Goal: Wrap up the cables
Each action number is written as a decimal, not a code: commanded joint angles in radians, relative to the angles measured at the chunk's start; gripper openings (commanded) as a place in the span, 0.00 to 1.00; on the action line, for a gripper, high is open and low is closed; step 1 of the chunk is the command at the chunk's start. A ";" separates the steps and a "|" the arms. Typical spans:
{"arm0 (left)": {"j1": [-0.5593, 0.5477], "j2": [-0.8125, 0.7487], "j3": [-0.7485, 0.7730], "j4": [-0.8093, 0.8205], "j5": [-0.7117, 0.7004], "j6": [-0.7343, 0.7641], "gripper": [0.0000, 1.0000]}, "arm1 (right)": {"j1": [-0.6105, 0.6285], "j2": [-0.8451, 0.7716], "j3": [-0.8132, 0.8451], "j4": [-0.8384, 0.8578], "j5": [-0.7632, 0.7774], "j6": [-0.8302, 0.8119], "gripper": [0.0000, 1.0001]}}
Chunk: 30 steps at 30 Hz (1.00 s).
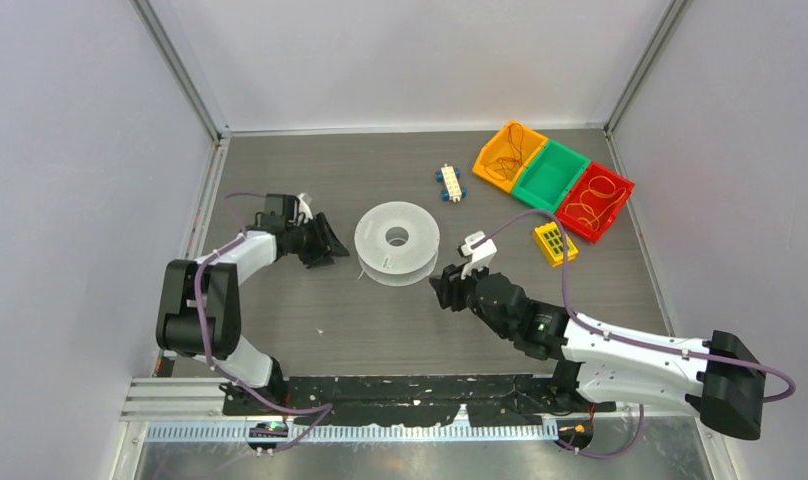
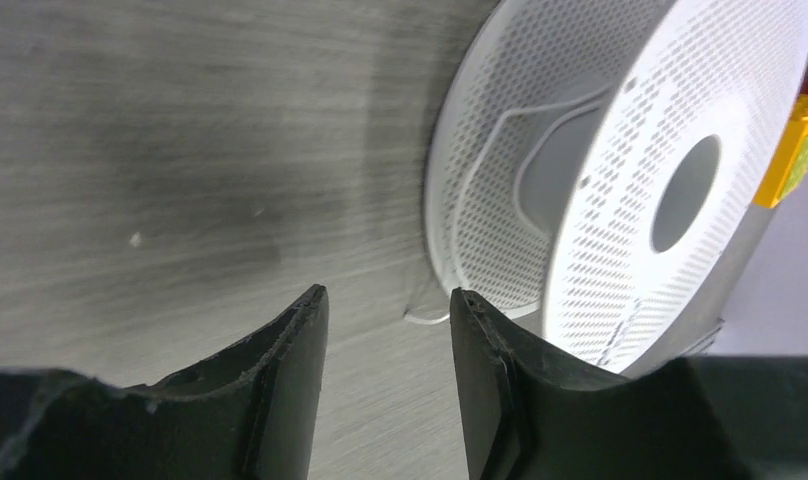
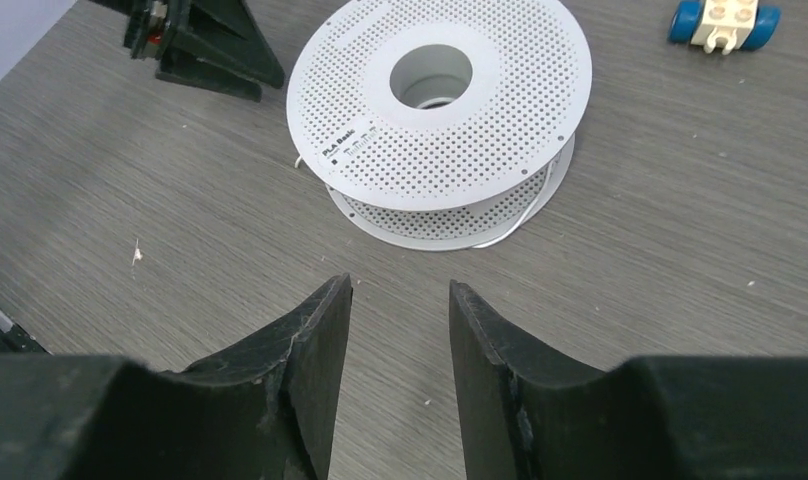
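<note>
Top external view: the white spool (image 1: 397, 243) sits on the table (image 1: 310, 320), with the left gripper (image 1: 330, 243) just beside its left edge and the right gripper (image 1: 446, 290) near its front right. Both pairs of jaws stand partly apart, gripping nothing. The thin white cable (image 2: 428, 319) is wound between the spool's discs, a short end lying on the table.

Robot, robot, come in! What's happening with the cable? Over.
Left gripper open, empty, beside spool. Right gripper open, empty, short of it. Cable in spool, short loose end sticking out. Nothing blocking.
</note>
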<state>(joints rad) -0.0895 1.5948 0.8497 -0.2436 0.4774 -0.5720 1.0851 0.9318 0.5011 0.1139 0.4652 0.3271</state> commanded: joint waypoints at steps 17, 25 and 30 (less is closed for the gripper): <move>-0.142 -0.178 -0.296 0.334 -0.186 -0.173 0.35 | -0.427 0.315 -0.202 0.581 -0.415 0.338 0.29; -0.160 -0.072 -0.328 0.511 -0.089 -0.224 0.24 | -0.473 0.569 -0.144 0.754 -0.535 0.377 0.30; -0.170 -0.089 -0.345 0.529 -0.094 -0.235 0.21 | -0.473 0.692 -0.106 0.831 -0.571 0.406 0.31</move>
<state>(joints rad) -0.2493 1.5139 0.5209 0.2211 0.3786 -0.7906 0.6140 1.5646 0.3428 0.7864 -0.0498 0.6926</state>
